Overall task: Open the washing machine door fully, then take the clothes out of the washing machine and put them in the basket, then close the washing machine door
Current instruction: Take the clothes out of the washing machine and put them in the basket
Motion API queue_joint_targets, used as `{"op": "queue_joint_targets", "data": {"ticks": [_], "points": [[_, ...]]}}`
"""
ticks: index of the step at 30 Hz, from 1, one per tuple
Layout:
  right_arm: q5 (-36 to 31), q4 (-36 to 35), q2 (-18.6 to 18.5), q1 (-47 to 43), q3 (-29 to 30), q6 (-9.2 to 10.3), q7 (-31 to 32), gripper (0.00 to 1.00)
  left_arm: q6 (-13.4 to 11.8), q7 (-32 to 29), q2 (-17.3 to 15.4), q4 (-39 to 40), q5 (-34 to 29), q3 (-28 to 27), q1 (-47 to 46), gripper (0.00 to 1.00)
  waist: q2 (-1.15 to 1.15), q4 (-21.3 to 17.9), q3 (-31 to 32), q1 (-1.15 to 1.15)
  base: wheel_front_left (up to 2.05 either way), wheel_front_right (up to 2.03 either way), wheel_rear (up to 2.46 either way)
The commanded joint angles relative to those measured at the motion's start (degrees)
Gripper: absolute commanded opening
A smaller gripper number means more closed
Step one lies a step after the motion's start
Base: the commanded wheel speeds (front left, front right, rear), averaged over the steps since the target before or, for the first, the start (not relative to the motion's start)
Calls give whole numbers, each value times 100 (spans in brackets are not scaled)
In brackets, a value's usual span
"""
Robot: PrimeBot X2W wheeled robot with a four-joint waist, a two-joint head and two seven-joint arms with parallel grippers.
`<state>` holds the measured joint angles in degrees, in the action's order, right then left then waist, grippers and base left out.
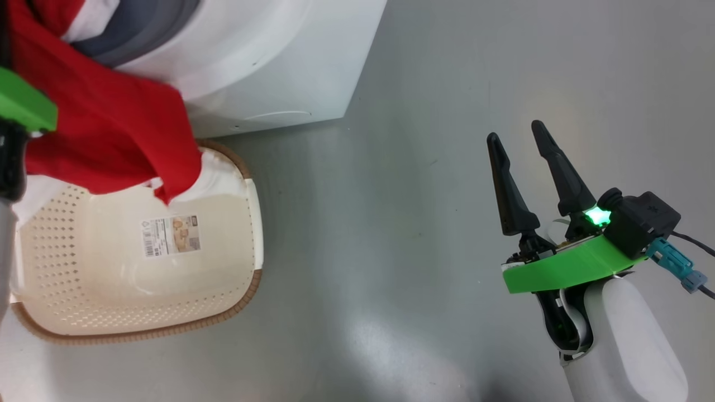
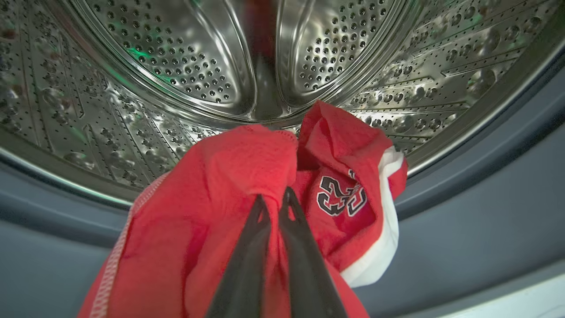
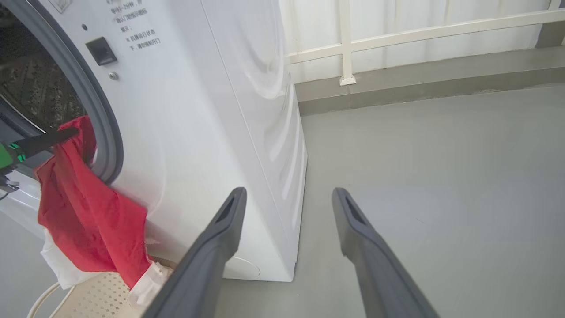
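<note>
L gripper: fingers pinched nearly together on a fold of the clothes, red fabric bunched on both sides of the tips. Grip sits right at the drum mouth, w/ steel drum beyond and grey gasket below. Part of the garment w/ number print & white trim lies past the tips, just inside the lip.

From the pinch the cloth runs downward. In the right wrist view it drapes out over the gasket and down the front of the washing machine. White hem reaches the basket at the edge next to the machine; touching or just above, can't tell. Long axis approx vertical, hanging.

Basket sits on the floor against the machine front, paper sticker on its bottom in plain sight.

R gripper: fingers spread wide, nothing between them, over bare floor well apart to the right of the basket.

Judgement: the basket lies below the pinch and back toward the robot, so the L arm is nearer and already has the load. Next move prob. means drawing back out of the mouth, then lowering over the basket. Risk: the end inside the lip snags on the gasket
</note>
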<state>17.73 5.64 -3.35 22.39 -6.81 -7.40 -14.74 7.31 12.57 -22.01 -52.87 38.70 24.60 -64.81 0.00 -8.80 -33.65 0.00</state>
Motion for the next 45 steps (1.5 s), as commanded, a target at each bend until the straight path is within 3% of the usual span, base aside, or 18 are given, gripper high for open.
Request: {"op": "queue_joint_targets", "data": {"ticks": [1,9,19,29,36,45], "points": [[-20,-147,47,-131,-113,-9,-26,100,17,62,-334,143,26,-87,68,0,0,26,27,0,0,0,0],[-53,-148,47,-224,-103,-9,-26,100,-25,238,-573,1304,-29,-492,842,0,0,101,155,0,0,0,0],[-87,-128,47,-293,-131,-9,-26,100,-318,241,-532,3516,-410,-1398,2610,0,0,134,256,0,0,0,0],[-70,-128,47,-329,-172,-9,-26,100,-674,234,-448,4787,-199,-1822,4249,0,0,73,321,0,0,0,0],[-42,-143,47,-295,-185,-9,-26,100,-765,122,-409,4897,-151,-1724,4845,0,0,49,268,0,0,0,0],[-12,-167,47,-232,-199,-9,-26,100,-475,171,-116,3481,-336,-1265,4670,0,0,41,159,0,0,0,0]]}}
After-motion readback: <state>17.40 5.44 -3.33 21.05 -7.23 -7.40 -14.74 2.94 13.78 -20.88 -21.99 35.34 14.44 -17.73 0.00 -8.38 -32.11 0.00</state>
